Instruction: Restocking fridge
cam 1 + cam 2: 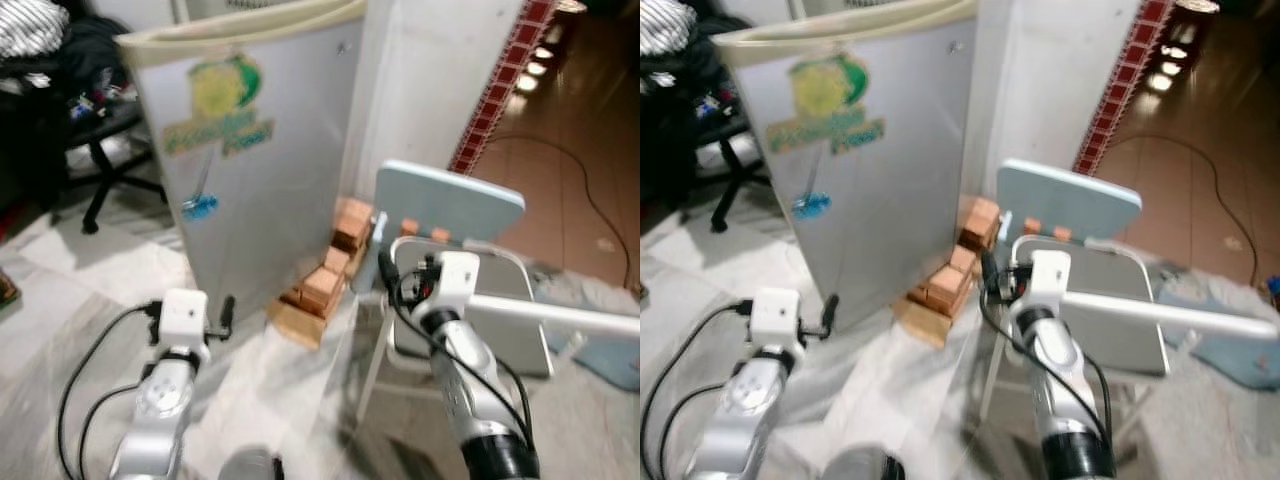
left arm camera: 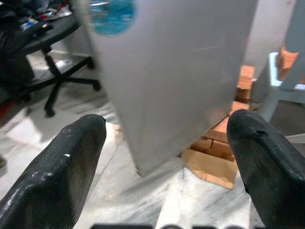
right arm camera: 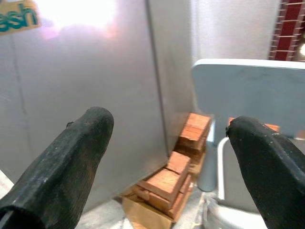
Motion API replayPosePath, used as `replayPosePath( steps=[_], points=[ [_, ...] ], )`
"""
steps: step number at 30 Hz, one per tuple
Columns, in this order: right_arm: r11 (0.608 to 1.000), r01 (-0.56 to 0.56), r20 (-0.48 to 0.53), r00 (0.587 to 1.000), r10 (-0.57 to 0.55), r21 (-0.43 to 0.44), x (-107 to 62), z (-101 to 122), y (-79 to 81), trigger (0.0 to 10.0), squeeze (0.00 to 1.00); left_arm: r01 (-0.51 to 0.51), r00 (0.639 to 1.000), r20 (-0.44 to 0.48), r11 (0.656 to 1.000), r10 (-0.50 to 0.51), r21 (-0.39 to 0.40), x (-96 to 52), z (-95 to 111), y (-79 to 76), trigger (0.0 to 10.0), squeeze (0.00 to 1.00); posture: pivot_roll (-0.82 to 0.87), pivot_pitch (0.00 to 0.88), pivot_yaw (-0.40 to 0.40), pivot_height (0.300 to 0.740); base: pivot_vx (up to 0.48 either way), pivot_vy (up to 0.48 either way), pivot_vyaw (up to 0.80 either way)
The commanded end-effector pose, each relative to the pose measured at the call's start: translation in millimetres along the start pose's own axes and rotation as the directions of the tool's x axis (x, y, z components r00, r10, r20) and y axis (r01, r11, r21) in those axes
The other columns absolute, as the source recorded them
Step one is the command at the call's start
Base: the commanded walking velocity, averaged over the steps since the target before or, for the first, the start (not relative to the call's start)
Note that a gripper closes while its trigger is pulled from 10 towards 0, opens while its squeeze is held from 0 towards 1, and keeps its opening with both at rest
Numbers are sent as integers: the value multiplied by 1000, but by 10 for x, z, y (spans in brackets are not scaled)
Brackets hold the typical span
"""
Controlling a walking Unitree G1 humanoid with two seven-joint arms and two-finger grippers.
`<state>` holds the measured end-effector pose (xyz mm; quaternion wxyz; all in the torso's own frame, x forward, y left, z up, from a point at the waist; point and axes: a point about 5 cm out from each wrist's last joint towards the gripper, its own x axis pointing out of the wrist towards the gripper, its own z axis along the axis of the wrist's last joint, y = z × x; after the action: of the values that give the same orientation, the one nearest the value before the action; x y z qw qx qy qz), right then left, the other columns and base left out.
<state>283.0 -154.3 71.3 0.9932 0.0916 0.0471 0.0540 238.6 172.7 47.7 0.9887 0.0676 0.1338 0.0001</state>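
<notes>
A silver fridge [image 1: 260,170] stands shut ahead of me, with a yellow-green sticker [image 1: 222,105] and a small blue one on its door. My left gripper [image 1: 226,310] hovers low near the door's bottom corner. In the left wrist view it [image 2: 167,129] is open, with nothing between its fingers [image 2: 71,157]. My right gripper [image 1: 392,266] is raised beside a pale blue folding chair [image 1: 450,195], right of the fridge. It [image 3: 169,124] is open too and holds nothing.
Orange bricks [image 1: 330,270] are stacked on a wooden board [image 1: 300,322] between the fridge and the chair. A black office chair [image 1: 110,160] stands at the far left. A cable [image 1: 590,200] runs over the brown tiled floor at the right, beside a white wall [image 1: 430,80].
</notes>
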Motion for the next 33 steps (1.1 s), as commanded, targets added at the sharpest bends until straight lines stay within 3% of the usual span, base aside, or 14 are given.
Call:
replayPosePath(
  steps=[1, 8, 25, 33],
  points=[
    [999, 37, 11, 999, -37, -8, -2, 17, -81, 10000, 0, 22, 1000, 6, 1000, -22, -10, 19, 22, -56, 10000, 0, 119, 0, -32, 740, 0, 480, 0],
    [999, 45, 24, 999, -44, -21, 11, 30, -76, 10000, 0, 52, 998, 20, 999, -52, -6, 40, 40, -69, 10000, 0, 114, 0, -30, 740, 0, 480, 0],
    [998, 52, 28, 998, -51, -20, 57, 32, -62, 10000, 0, 73, 997, 26, 997, -73, -11, 68, 58, -92, 10000, 0, 115, 0, -31, 740, 0, 480, -800],
    [998, 53, 44, 998, -53, -16, 82, 81, -73, 10000, 0, 112, 993, 23, 993, -113, 32, 62, 58, -76, 10000, 0, 115, 0, -29, 740, 0, 480, -800]
  ],
)
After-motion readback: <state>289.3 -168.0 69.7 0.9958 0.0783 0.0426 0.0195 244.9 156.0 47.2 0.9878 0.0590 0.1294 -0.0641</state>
